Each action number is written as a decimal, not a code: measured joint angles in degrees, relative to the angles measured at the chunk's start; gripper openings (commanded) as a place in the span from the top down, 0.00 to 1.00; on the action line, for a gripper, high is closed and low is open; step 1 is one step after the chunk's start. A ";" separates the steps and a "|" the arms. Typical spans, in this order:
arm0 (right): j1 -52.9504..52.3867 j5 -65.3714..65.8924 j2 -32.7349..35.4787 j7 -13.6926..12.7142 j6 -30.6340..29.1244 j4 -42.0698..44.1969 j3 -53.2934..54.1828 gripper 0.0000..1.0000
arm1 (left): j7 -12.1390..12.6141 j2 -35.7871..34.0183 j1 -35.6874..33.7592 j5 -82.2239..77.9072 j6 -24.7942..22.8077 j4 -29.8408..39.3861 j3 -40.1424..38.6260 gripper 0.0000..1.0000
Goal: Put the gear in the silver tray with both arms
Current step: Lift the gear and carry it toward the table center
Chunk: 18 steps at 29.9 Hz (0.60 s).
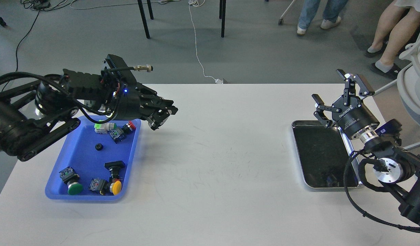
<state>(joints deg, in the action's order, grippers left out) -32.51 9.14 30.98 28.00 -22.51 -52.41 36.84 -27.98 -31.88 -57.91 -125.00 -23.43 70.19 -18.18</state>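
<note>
The silver tray (300, 150) lies on the right of the white table, with a dark reflective floor. My right gripper (338, 91) is open and empty, its fingers pointing up and back over the tray's far right corner. My left gripper (164, 118) hovers above the table just right of the blue tray (83, 160). Its fingers look closed together, and I cannot make out anything between them. A small black gear (99, 147) lies in the middle of the blue tray. A small dark shape (331, 179) shows at the silver tray's near edge; I cannot tell if it is a part or a reflection.
The blue tray also holds several push-button switches with green (74, 188), yellow (116, 187) and red (130, 126) caps. People's legs, chair legs and cables are on the floor behind the table. A white chair (415, 89) stands at the right.
</note>
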 measured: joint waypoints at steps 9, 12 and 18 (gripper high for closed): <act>-11.84 0.01 2.36 0.00 0.11 -0.08 -9.65 0.01 | 0.00 12.98 -3.84 0.00 -0.13 -9.03 6.24 0.81; -15.48 0.01 2.39 0.00 0.22 0.04 -12.65 0.01 | -0.01 17.04 -5.09 0.00 -0.13 -12.55 8.82 0.81; -21.95 0.01 2.34 0.00 0.26 0.17 -18.66 0.01 | 0.00 25.33 -6.09 0.00 -0.13 -19.74 11.80 0.81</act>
<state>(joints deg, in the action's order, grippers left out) -54.45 9.15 33.32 28.00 -22.25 -52.24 18.18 -27.99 -6.56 -64.00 -125.00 -23.56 50.45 -6.39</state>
